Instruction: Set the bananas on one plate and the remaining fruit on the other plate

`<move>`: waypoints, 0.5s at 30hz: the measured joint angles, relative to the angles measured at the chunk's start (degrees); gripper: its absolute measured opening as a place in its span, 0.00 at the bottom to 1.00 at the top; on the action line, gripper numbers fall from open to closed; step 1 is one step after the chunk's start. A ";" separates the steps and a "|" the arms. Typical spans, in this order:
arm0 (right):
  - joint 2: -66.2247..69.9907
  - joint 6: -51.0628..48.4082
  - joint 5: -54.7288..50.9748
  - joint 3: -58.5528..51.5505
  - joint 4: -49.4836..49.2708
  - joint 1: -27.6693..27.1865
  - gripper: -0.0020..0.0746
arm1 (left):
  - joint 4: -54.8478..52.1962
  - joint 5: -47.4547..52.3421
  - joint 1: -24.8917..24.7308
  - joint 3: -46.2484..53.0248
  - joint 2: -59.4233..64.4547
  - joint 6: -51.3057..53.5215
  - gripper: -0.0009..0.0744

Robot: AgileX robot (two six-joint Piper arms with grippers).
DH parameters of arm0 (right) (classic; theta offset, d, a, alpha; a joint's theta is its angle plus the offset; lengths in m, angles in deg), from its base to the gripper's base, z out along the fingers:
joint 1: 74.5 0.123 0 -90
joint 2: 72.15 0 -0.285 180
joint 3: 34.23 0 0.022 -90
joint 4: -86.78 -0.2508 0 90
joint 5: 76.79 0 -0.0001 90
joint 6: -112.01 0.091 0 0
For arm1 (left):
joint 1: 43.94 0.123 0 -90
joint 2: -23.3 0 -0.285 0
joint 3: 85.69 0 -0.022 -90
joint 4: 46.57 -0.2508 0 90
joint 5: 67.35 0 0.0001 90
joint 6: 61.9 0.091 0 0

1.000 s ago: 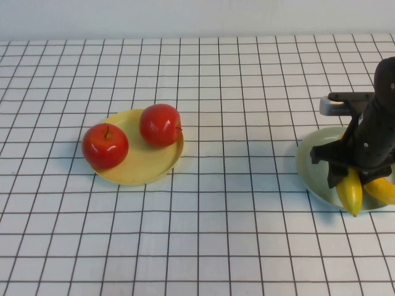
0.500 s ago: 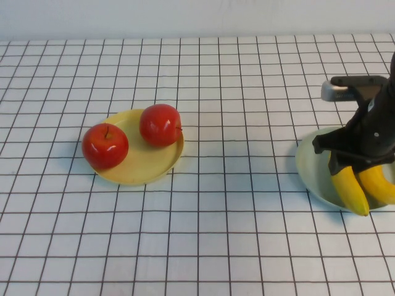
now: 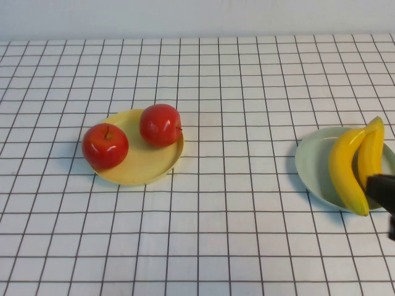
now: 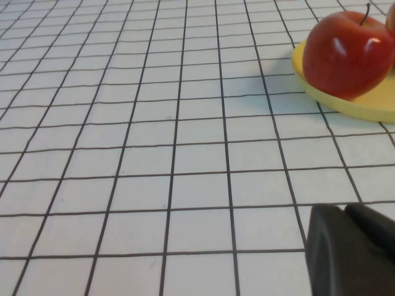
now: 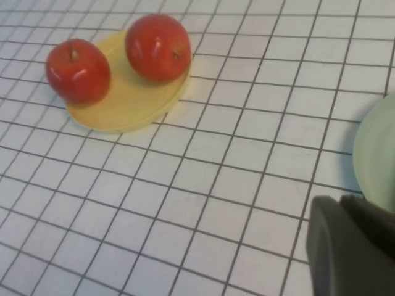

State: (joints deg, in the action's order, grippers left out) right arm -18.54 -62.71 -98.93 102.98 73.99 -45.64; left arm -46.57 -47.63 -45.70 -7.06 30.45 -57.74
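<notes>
Two glossy yellow plastic bananas [image 3: 355, 165] lie side by side on the round pale blue-green plate [image 3: 310, 165]; two shiny red apples [image 3: 133, 135] sit on the round pale yellow plate [image 3: 143, 165], well apart across the gridded tabletop [image 3: 234, 234]. Sorting looks complete; only retreat remains. The right hand [image 3: 386, 196], just beside the bananas, holds nothing visible; it is fully shut. The left hand [image 4: 352, 250] hovers near the yellow plate, likewise fully shut.
</notes>
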 joint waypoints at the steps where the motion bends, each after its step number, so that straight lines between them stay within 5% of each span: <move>1: -3.99 0.00 -0.15 -2.08 0.13 -0.01 0.01 | 0.00 0.00 0.00 0.00 0.00 0.00 0.01; 15: -42.99 8.18 -0.87 -17.52 21.94 -0.01 0.01 | 0.00 0.00 0.00 0.00 0.00 0.00 0.01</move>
State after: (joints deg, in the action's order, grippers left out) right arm -61.52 -54.53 -99.80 85.46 95.94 -45.65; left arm -46.57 -47.63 -45.70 -7.06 30.45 -57.74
